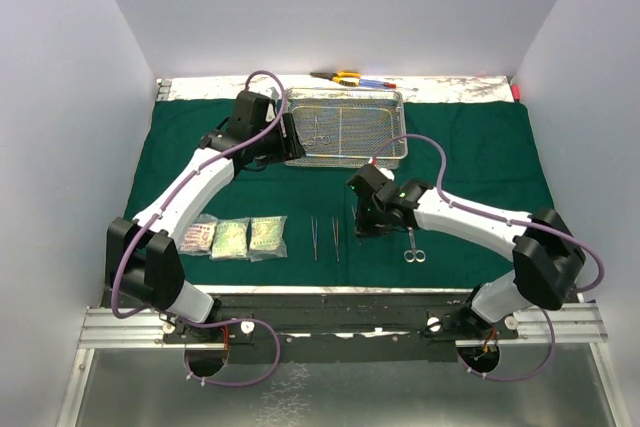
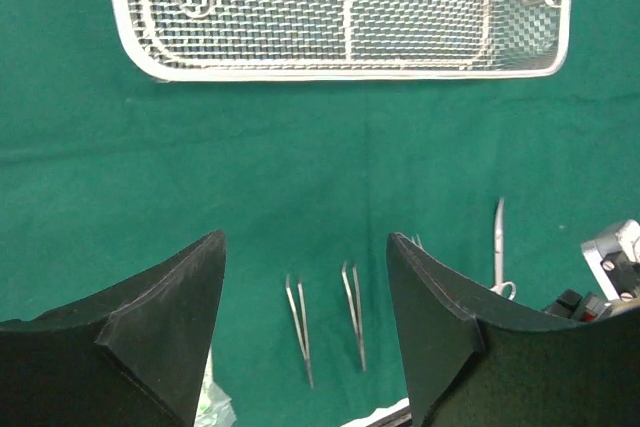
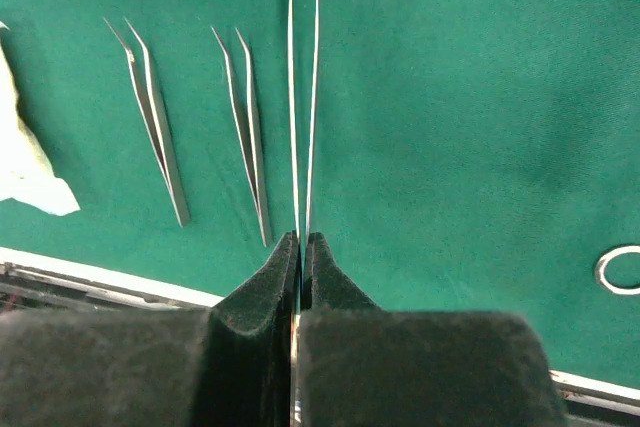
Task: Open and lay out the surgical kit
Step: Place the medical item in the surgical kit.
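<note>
Over the green cloth (image 1: 480, 157), near its front edge, a slim pair of forceps (image 3: 303, 97) is pinched in the closed right gripper (image 3: 301, 242), beside two laid-out forceps (image 3: 160, 137). The left gripper (image 2: 305, 239) is held open near the mesh tray (image 2: 340, 74).

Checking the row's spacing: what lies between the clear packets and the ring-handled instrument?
In the top view, two slim forceps lie side by side; the right gripper, shut on a third pair, hangs over that stretch.

The left arm stretches far, its left gripper (image 2: 305, 337) spread wide; the right arm bends inward, its right gripper (image 3: 301, 257) clamped on slim forceps (image 3: 294, 107).
</note>
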